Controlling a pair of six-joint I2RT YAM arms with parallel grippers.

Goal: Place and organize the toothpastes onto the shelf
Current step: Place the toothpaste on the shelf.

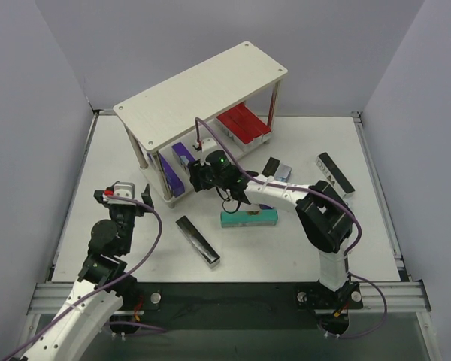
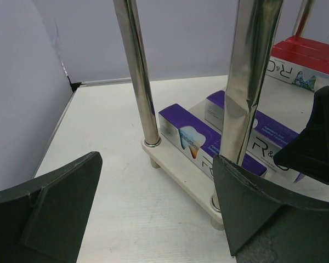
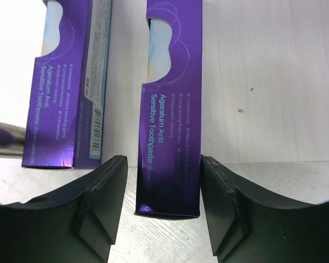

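Observation:
The pale wood shelf point(image 1: 203, 90) stands at the back of the table. Its lower tier holds red cartons point(image 1: 243, 124) on the right and two purple cartons point(image 1: 177, 167) on the left. My right gripper point(image 1: 198, 174) reaches into the lower tier. In the right wrist view its jaws point(image 3: 163, 164) stand open around the near end of a purple carton point(image 3: 170, 109) that lies on the shelf board point(image 3: 263, 82); a second purple carton point(image 3: 68, 82) lies beside it. My left gripper point(image 1: 124, 197) is open and empty, left of the shelf's near leg point(image 2: 137, 71).
Loose on the table lie a teal carton point(image 1: 248, 218), a black carton point(image 1: 198, 239) in front of the shelf, another black carton point(image 1: 334, 173) at the right and a dark one point(image 1: 276, 169) nearer the shelf. Grey walls close in the table.

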